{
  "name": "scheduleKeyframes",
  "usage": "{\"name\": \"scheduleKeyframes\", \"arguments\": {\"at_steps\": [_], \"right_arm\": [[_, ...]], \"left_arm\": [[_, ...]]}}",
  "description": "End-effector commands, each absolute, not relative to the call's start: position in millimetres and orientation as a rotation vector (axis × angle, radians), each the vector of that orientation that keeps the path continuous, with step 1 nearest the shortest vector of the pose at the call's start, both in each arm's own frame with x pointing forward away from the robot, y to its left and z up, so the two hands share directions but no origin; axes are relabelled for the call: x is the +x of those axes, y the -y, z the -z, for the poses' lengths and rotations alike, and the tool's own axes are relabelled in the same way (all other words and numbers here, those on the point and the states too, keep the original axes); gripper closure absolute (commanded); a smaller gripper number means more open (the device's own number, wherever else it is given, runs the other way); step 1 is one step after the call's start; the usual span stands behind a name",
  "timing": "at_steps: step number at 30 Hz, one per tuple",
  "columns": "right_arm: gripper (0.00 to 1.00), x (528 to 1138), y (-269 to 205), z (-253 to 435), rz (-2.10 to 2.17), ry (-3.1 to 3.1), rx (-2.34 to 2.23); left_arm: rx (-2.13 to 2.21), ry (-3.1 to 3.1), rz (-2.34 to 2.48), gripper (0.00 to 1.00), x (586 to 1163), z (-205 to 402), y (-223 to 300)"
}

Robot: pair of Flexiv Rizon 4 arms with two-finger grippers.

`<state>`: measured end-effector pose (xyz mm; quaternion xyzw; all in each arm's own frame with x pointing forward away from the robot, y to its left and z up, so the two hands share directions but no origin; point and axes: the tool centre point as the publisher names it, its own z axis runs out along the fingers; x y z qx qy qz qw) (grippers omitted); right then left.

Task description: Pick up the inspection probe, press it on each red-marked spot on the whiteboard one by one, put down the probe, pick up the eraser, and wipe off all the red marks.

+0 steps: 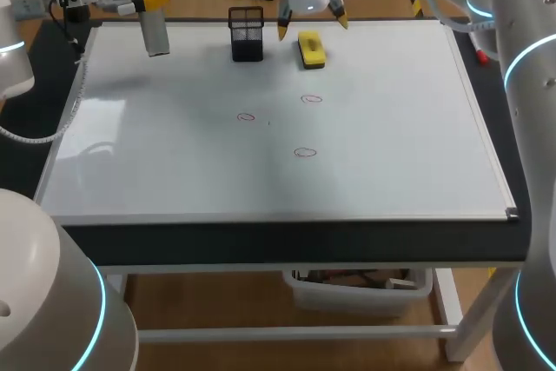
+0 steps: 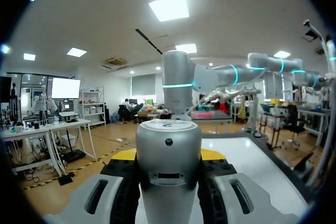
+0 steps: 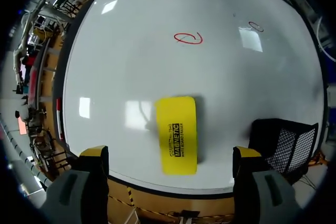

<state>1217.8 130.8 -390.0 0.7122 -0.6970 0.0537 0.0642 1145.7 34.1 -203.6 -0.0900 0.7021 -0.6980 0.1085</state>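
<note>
The silver cylindrical probe [image 1: 157, 29] hangs upright over the whiteboard's [image 1: 391, 128] far left corner. My left gripper [image 1: 153, 2] is shut on its upper end. In the left wrist view the probe [image 2: 169, 166] fills the space between the fingers [image 2: 122, 156]. The yellow eraser [image 1: 311, 49] lies flat near the board's far edge. My right gripper [image 1: 311, 15] hovers open just above it. In the right wrist view the eraser [image 3: 178, 134] lies below, between the wide-apart fingertips [image 3: 94, 153], untouched. Three red circles [image 1: 248, 116] [image 1: 312, 99] [image 1: 305, 153] mark the board's middle.
A black mesh holder [image 1: 247, 34] stands on the board just left of the eraser, and in the right wrist view this holder [image 3: 283, 142] is close beside one finger. A red-capped marker [image 1: 480, 54] lies off the board's far right edge.
</note>
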Motion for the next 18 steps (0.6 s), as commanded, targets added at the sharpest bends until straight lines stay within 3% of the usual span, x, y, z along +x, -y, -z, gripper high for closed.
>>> {"name": "scheduleKeyframes", "arguments": {"at_steps": [1,18], "right_arm": [[0.00,1226.3,-130.6,400.5,0.570,1.757,1.685],[0.00,1218.2,-132.5,410.1,0.609,1.752,1.703]], "left_arm": [[-0.268,-2.063,2.049,1.00,1143.8,202.1,-33.5],[-0.268,-2.063,2.049,1.00,1143.8,202.1,-33.5]]}}
